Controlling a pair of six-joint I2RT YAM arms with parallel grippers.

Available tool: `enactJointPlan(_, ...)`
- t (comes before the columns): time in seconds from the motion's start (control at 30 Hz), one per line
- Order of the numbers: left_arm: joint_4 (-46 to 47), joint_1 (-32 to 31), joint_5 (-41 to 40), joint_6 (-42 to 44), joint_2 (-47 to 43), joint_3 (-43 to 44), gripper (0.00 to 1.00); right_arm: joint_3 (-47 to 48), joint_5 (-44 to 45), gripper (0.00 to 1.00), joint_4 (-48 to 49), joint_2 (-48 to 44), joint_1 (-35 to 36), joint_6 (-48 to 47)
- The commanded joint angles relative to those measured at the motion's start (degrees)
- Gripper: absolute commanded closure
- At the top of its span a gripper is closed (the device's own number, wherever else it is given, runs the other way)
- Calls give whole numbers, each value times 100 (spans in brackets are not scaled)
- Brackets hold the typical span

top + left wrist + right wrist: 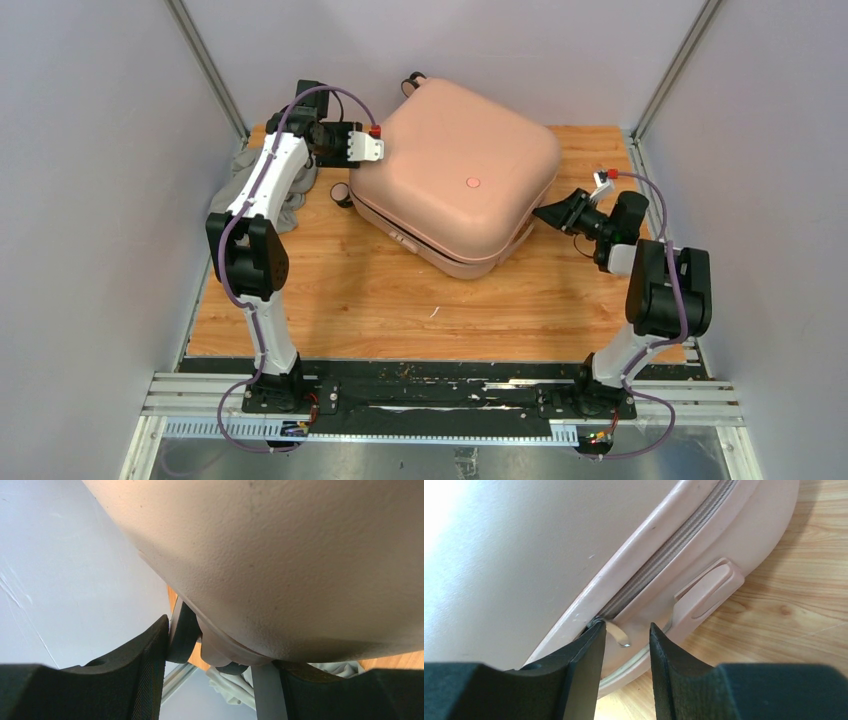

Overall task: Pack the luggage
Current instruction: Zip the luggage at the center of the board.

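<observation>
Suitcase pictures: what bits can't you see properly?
- Inside of the suitcase: every view, the closed pink shell hides it.
- Grip of the left tool: left wrist view, the shell fills about half the frame, so squeezing or only touching is unclear.
- The zipper pull: right wrist view, it sits between the fingers of the right tool, its top behind one finger.
- The grey cloth: top view, the left arm covers most of it.
</observation>
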Motion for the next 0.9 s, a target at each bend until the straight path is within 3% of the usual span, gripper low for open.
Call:
enactJointPlan(0.0, 445, -100, 309, -662, -315, 208, 100, -175, -35, 59, -105, -521, 155, -278)
enactJointPlan(0.33, 437, -100, 304, -740, -337, 182, 100, 212, -338, 63, -252, -96, 119, -356)
enactJointPlan(0.87, 444, -100, 313, -770, -290, 282, 100, 40, -396, 64, 41, 276, 131, -248)
